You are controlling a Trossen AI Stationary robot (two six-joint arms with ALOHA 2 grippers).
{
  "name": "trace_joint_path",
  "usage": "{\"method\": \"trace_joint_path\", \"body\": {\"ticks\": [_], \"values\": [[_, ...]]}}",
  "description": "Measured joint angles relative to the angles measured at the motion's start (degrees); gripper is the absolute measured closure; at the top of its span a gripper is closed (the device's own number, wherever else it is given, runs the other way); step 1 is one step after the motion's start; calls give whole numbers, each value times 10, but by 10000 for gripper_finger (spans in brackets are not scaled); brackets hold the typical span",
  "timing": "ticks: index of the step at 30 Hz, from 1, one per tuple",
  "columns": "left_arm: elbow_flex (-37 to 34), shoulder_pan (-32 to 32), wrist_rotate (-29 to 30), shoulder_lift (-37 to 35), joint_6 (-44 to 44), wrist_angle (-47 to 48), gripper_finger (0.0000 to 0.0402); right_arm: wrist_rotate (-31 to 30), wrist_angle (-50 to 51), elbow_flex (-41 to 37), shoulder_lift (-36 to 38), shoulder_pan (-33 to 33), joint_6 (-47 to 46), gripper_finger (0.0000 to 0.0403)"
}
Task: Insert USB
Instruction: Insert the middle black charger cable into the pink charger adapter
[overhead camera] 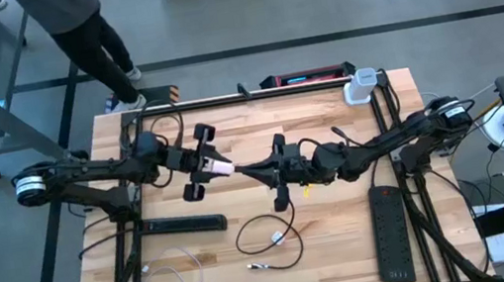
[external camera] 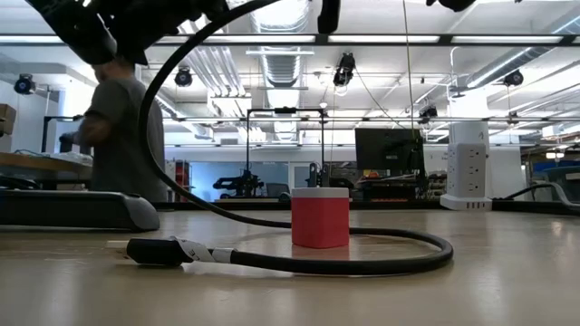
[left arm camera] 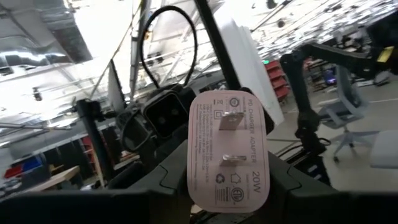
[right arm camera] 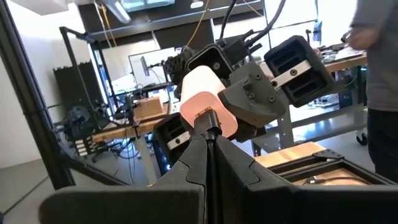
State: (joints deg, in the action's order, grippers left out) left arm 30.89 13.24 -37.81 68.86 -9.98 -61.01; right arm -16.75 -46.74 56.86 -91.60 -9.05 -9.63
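Above the wooden counter (overhead camera: 344,217), a pale pink charger (overhead camera: 221,168) (prongs facing its wrist camera) sits clamped in the left tool (overhead camera: 208,167). Against it, the right tool (overhead camera: 254,171) pinches a black USB plug (right arm camera: 208,122).

Pink-white 20W power adapter (overhead camera: 221,168), rounded block with two metal prongs on its labelled face, held aloft above the table's middle between the left gripper's fingers (overhead camera: 201,162), prongs facing back toward that wrist and port end pointing to the right arm. Black USB plug (right arm camera: 207,122) pinched in the right gripper (overhead camera: 258,170), tip touching the adapter's port end, black cable trailing down to a loop on the wood (overhead camera: 268,234). Second black plug (external camera: 154,251) lying flat on the tabletop beside a red cube (external camera: 320,217).
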Motion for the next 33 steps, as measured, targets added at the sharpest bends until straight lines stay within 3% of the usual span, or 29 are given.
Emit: {"method": "trace_joint_path", "body": {"ticks": [29,33], "values": [[20,-6,31,40,32,2,302,-13,-5,0,-4,12,-4,392],[20,-5,33,31,69,3,302,-14,7,1,-4,11,32,388]]}}
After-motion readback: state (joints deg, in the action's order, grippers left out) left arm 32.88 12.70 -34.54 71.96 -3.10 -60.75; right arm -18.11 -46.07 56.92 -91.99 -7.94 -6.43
